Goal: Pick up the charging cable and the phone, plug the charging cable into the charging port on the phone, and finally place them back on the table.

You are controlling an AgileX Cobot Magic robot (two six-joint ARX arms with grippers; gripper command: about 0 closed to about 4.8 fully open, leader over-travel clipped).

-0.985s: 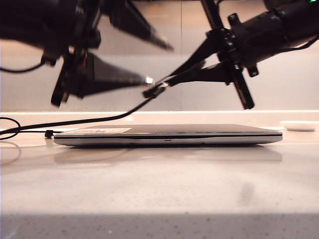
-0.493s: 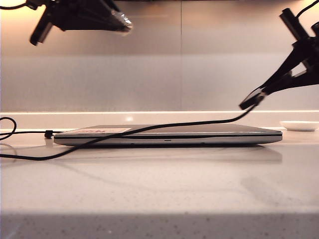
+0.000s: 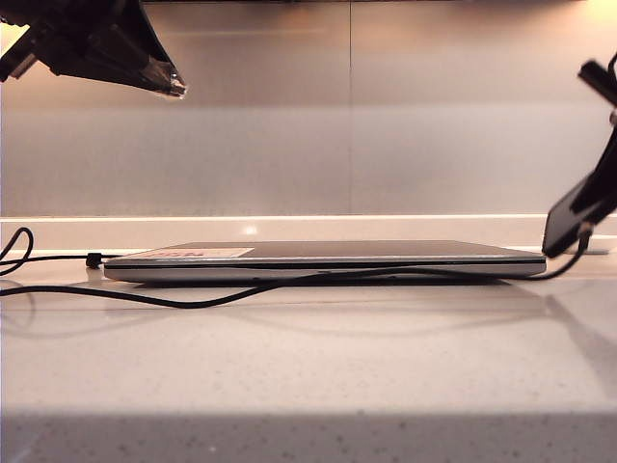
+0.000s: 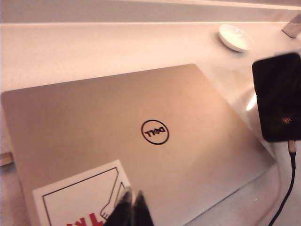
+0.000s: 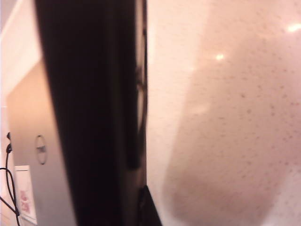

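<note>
The black phone [image 3: 567, 220] hangs tilted just above the table [image 3: 308, 376] at the far right, with my right gripper [image 3: 590, 198] shut on it. In the right wrist view the phone [image 5: 89, 108] fills the left half as a dark slab beside one finger [image 5: 146, 209]. The charging cable [image 3: 222, 297] is plugged into the phone's lower end [image 4: 291, 147] and trails left along the table, past its bead [image 3: 93, 258]. My left gripper [image 3: 172, 87] is shut and empty, high at the upper left, above the laptop's sticker [image 4: 131, 207]. The phone [image 4: 277, 96] shows in that view too.
A closed silver Dell laptop [image 3: 323, 260] with a red-white sticker [image 4: 80, 197] lies across the middle of the table, behind the cable. A small white dish [image 4: 235, 37] sits at the back right near the raised strip [image 3: 308, 230].
My left gripper went from open to shut and pulled back up to the left. The right gripper carried the phone, cable plugged in, right and down. The cable's slack sank onto the table.
</note>
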